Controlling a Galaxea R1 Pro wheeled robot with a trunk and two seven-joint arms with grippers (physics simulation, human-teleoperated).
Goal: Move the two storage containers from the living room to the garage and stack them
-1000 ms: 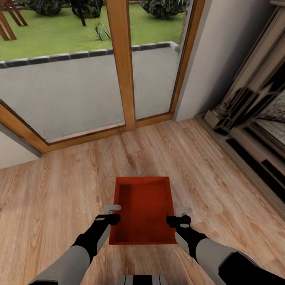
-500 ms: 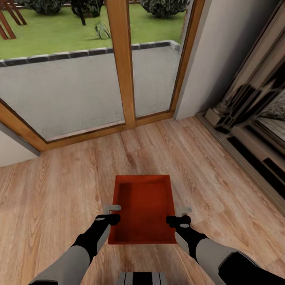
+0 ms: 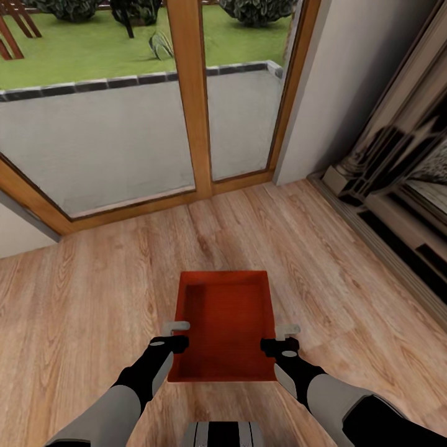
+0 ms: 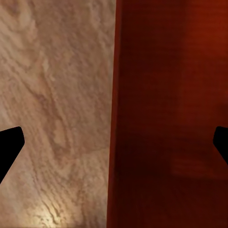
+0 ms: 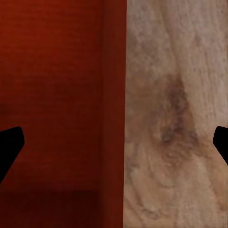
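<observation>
One red-orange storage container (image 3: 223, 323) lies on the light wood-plank floor (image 3: 87, 298) of the living room, just ahead of me. My left gripper (image 3: 177, 333) hovers over its left long wall and my right gripper (image 3: 282, 337) over its right long wall. Both are open. In the left wrist view the container's wall (image 4: 142, 114) runs midway between the wide-apart fingertips (image 4: 9, 142). In the right wrist view the wall (image 5: 114, 95) likewise runs between the spread fingertips (image 5: 9, 142). Neither touches the bin. The second container is out of view.
Wood-framed glass doors (image 3: 189, 93) stand straight ahead, with a patio and lawn behind them. A white wall corner (image 3: 329, 93) and the dark fireplace surround (image 3: 391, 186) close off the right side. Open plank floor stretches to the left of the bin.
The whole head view has shifted: doors, floor and container slid slightly toward the picture's top and the bin looks a little larger. Both grippers hold the same place in the picture, still open.
</observation>
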